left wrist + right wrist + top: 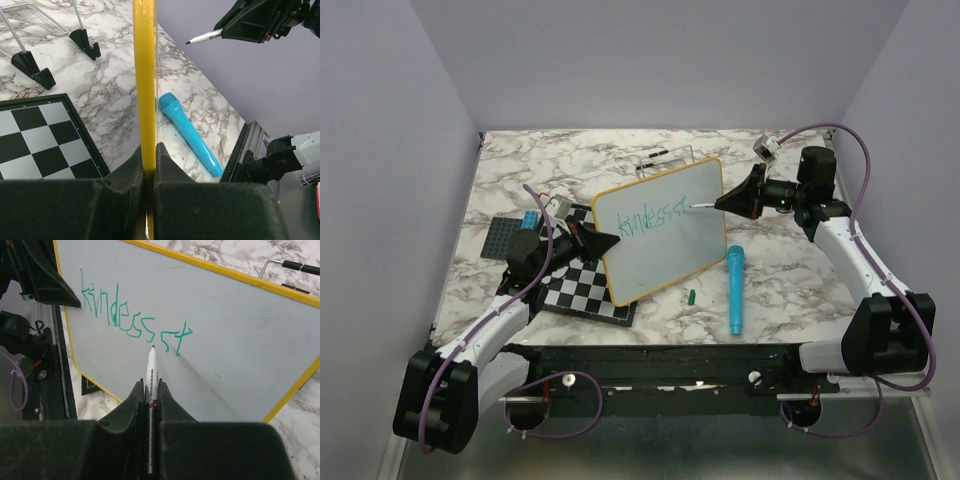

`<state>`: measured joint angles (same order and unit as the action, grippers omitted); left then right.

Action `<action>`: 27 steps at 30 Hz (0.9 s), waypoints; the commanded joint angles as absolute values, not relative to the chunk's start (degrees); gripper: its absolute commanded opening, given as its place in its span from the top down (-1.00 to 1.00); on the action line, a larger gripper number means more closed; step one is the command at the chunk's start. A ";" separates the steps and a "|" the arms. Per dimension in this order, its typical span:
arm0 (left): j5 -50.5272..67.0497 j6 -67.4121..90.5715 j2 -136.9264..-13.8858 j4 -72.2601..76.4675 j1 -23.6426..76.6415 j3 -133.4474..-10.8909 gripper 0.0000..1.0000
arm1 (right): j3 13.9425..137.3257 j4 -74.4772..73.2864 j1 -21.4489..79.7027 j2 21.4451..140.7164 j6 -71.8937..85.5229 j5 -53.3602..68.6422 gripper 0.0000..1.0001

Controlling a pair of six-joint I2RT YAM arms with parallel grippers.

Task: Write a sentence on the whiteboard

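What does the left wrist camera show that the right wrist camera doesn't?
Only the left wrist view shows the blue microphone and the squares of the checkered board. Only the right wrist view shows the green lettering, "kindess st" so far. Both show the whiteboard, edge-on from the left, face-on from the right, and the marker in the right gripper.

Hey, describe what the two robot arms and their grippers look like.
Both the left arm and right arm have white links with chunky black joints. A purple cable loops along each. The left gripper and right gripper are matte black wedges tapering to two fingers.
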<state>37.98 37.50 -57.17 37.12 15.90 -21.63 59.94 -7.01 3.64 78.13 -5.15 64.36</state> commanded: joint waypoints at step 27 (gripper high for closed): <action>39.55 36.21 -55.81 39.73 16.44 -22.76 1.00 | 56.25 2.72 3.16 81.74 -1.76 60.21 0.99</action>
<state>37.98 37.50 -57.14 37.12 15.99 -21.63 56.73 -0.01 3.36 80.99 -2.66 62.15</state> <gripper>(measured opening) 0.109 0.149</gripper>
